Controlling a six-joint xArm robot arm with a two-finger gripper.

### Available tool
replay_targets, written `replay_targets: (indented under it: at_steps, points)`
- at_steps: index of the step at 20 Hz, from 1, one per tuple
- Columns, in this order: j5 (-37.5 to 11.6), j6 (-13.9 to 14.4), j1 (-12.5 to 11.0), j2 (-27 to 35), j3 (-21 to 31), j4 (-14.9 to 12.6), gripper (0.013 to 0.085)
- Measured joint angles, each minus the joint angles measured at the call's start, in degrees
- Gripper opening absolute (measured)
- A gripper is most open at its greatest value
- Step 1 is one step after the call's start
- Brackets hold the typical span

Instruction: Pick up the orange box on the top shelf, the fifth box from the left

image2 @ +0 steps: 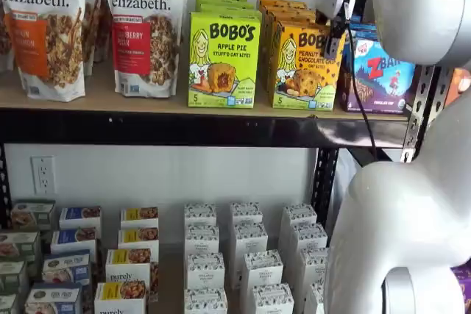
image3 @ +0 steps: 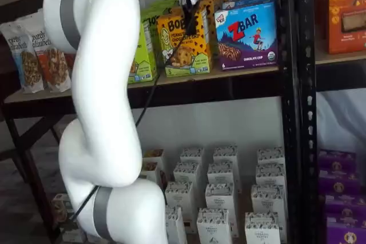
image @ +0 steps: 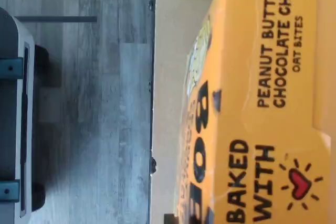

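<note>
The orange box [image2: 300, 68] [image3: 182, 50] stands upright at the front of the top shelf [image2: 147, 101] [image3: 240, 74], between a lime-green box and a blue one. My gripper [image2: 337, 34] [image3: 186, 1] hangs over its upper right part. One black finger [image2: 335, 40] lies against the box's front face, with a cable beside it. The other finger is hidden, so no gap or grip shows. The right part of the wrist view is filled by the box's orange top panel [image: 262, 103], which reads "PEANUT BUTTER CHOCOLATE CHIP".
A lime-green apple pie box [image2: 223, 60] [image3: 140, 55] stands close on one side and a blue ZBar box [image2: 379, 71] [image3: 247, 35] on the other. Granola bags [image2: 143, 27] fill the shelf's left. A black upright [image3: 291, 84] stands right. Small white boxes [image2: 243, 255] sit below.
</note>
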Motion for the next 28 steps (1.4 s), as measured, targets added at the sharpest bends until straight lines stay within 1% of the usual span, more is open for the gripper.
replay_targets:
  at_steps: [2, 3, 4, 5, 6, 7, 8, 9, 10, 15, 20, 24, 26, 28]
  points:
    - [0.04, 0.03, 0.0, -0.03, 0.04, 0.13, 0.049]
    - [0.09, 0.04, 0.01, -0.01, 0.0, 0.15, 0.049]
    - [0.15, 0.06, 0.03, 0.01, -0.03, 0.16, 0.045]
    - [0.22, 0.09, 0.05, 0.04, -0.08, 0.17, 0.045]
    - [0.25, 0.11, 0.07, 0.05, -0.08, 0.17, 0.041]
    - [0.24, 0.12, 0.09, 0.04, -0.07, 0.17, 0.041]
    - [0.24, 0.14, 0.1, 0.03, -0.05, 0.17, 0.037]
    - [0.28, 0.15, 0.11, 0.03, -0.05, 0.17, 0.037]
    - [0.32, 0.16, 0.11, 0.03, -0.06, 0.17, 0.033]
    - [1.15, 0.22, 0.19, 0.27, -0.59, 0.0, 0.033]
    - [3.54, 0.28, -0.02, 0.56, -2.04, 0.79, 0.033]
    - [5.57, 0.8, 0.36, 0.13, -2.8, 1.05, 0.033]
    - [6.25, 1.13, 0.68, -0.65, -2.41, 0.97, 0.033]
    - [6.51, 1.62, 1.26, -2.74, -0.44, 0.49, 0.033]
